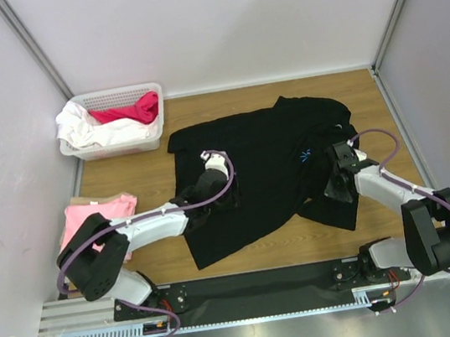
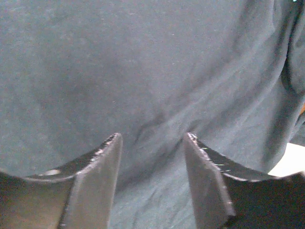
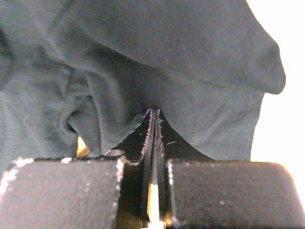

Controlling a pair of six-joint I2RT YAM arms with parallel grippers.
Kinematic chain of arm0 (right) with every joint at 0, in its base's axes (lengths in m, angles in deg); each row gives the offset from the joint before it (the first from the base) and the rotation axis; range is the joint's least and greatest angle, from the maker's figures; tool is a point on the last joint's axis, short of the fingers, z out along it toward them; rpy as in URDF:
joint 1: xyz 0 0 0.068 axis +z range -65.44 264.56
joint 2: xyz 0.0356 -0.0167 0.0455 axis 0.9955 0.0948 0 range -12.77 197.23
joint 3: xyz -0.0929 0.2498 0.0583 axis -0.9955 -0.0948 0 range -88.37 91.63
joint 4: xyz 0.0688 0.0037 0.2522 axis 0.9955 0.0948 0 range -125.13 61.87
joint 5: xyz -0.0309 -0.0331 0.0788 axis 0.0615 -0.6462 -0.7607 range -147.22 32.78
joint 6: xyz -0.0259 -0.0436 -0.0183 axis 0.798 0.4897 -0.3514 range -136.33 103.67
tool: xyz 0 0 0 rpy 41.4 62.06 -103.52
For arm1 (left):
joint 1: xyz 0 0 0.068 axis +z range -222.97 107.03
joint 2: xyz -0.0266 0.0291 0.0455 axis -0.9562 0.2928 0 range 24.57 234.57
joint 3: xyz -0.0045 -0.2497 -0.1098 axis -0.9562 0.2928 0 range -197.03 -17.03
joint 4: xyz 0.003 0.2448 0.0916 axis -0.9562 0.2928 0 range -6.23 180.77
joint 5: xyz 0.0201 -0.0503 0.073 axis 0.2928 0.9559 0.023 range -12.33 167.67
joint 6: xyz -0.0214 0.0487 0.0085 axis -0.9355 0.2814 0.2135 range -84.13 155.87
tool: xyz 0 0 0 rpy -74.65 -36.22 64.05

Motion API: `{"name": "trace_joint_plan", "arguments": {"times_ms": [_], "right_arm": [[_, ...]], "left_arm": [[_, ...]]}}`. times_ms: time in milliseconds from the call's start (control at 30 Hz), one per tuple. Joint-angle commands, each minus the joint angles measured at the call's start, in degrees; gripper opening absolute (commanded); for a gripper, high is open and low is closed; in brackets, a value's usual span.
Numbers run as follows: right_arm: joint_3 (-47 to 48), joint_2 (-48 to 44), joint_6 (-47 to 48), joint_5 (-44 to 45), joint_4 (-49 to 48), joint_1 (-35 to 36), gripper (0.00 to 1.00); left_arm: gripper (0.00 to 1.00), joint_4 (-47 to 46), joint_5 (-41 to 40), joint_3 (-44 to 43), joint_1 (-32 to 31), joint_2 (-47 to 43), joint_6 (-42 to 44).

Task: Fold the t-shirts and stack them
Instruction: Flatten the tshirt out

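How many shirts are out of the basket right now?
2: the black t-shirt spread mid-table; the pink t-shirt folded at far left. A tan layer beside it may be a third.

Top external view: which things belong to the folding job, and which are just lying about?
Job:
black t-shirt, spread on the table
pink t-shirt, lying at the left edge
white basket, holding white and red cloth

Lying about:
nothing
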Motion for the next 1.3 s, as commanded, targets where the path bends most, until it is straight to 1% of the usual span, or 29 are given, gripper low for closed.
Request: {"name": "trace_joint_plan", "arguments": {"times_ms": [0,100,167,300,367,400,467,567,667,700,733,767,900,933,1033,1100,1167,1233,1267], "right_arm": [[-0.30,0.47,-2.76,2.42,4.61,0.21,0.00],[-1.01,-0.31,-5.12,2.51,7.87,1.26,0.00],[-1.71,-1.11,-6.88,2.51,9.19,3.62,0.00],[-3.73,-1.47,-9.79,1.20,12.26,7.32,0.00],[-3.21,-0.76,-10.84,1.37,13.14,10.47,0.00],[-2.60,-0.41,-12.07,1.63,14.89,11.45,0.00],[-1.80,0.90,-13.21,0.23,15.17,12.68,0.00],[-1.19,2.66,-15.15,-0.13,17.27,17.33,0.00],[-0.48,4.24,-16.55,0.31,21.22,23.56,0.00],[-0.48,4.42,-16.82,0.22,21.84,23.58,0.00],[-0.66,4.69,-17.09,0.22,22.46,25.85,0.00],[-0.83,5.04,-17.26,0.14,23.16,26.65,0.00],[-2.41,5.39,-19.80,-5.47,22.99,31.66,0.00],[-2.85,5.39,-21.12,-6.01,22.99,34.28,0.00],[-2.51,5.48,-23.75,-8.12,24.31,37.63,0.00],[-1.80,5.04,-25.26,-8.91,25.62,41.32,0.00],[-1.10,4.34,-25.96,-10.57,26.59,43.26,0.00],[0.21,3.38,-25.18,-10.76,27.56,43.27,0.00],[4.66,2.41,-23.87,-8.24,30.09,43.18,0.00]], "left_arm": [[0.64,-4.52,-0.87,2.90,1.05,-4.27,0.35],[0.72,-5.14,-0.87,4.67,2.54,-6.21,0.88],[0.77,-5.40,-0.43,5.28,4.30,-7.17,1.58],[0.81,-5.84,3.07,6.42,7.73,-9.02,1.32],[0.82,-6.63,3.96,7.56,9.14,-10.16,1.23],[0.82,-6.46,4.31,7.66,9.49,-10.51,1.14],[0.82,-5.76,4.85,7.40,10.11,-10.61,1.67],[0.83,-5.75,4.67,7.92,10.46,-10.87,1.94],[0.84,-5.93,4.76,8.18,10.90,-11.05,2.11],[0.84,-6.02,4.84,8.27,10.90,-11.13,2.11],[0.84,-6.02,4.85,8.45,10.90,-11.31,2.20],[0.85,-6.11,4.76,8.62,11.07,-11.48,2.29],[0.86,-5.49,4.06,8.98,11.60,-11.92,2.81],[0.86,-5.41,3.71,8.98,11.69,-12.01,2.99],[0.88,-5.05,3.09,8.98,12.21,-12.10,3.60],[0.88,-4.44,2.65,8.54,12.65,-11.84,4.13],[0.89,-3.82,2.47,7.93,12.83,-11.58,4.57],[0.89,-3.12,2.38,7.22,13.35,-11.14,5.27],[0.89,-2.42,2.38,6.44,13.36,-10.96,5.45]]}}
